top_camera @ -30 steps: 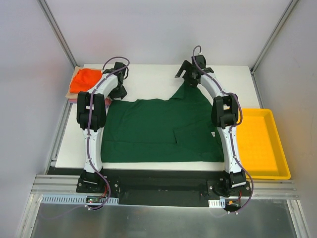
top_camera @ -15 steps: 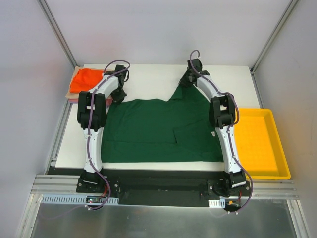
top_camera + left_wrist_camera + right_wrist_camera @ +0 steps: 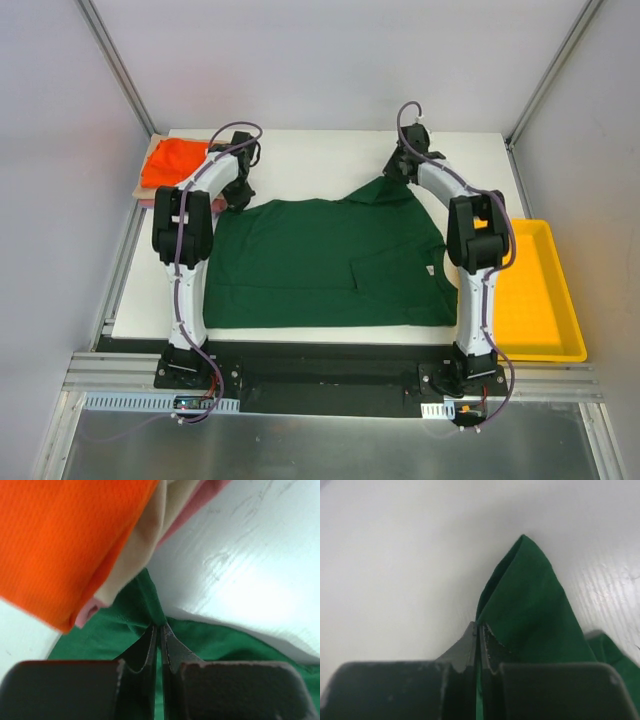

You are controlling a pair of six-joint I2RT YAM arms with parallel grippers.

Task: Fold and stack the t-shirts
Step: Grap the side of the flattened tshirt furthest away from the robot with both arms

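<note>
A dark green t-shirt (image 3: pixel 320 262) lies spread across the white table, partly folded. My left gripper (image 3: pixel 240 196) is shut on its far left corner (image 3: pixel 150 600), right beside the stack of folded t-shirts. That stack has a bright orange tee (image 3: pixel 172 160) on top, with tan (image 3: pixel 150 530) and pink (image 3: pixel 195 505) ones under it. My right gripper (image 3: pixel 402 172) is shut on the green shirt's far right corner (image 3: pixel 525 590), which stands up in a raised peak over the table. Green cloth shows between both pairs of fingers.
A yellow plastic tray (image 3: pixel 525 290) sits off the table's right edge, beside the right arm. White table (image 3: pixel 310 160) shows bare beyond the shirt at the back. Grey walls and metal frame posts close in the sides.
Both grippers have closed on the green shirt's far corners. The right gripper has since moved right with its corner, dragging the raised peak that way. The left arm has barely moved.
</note>
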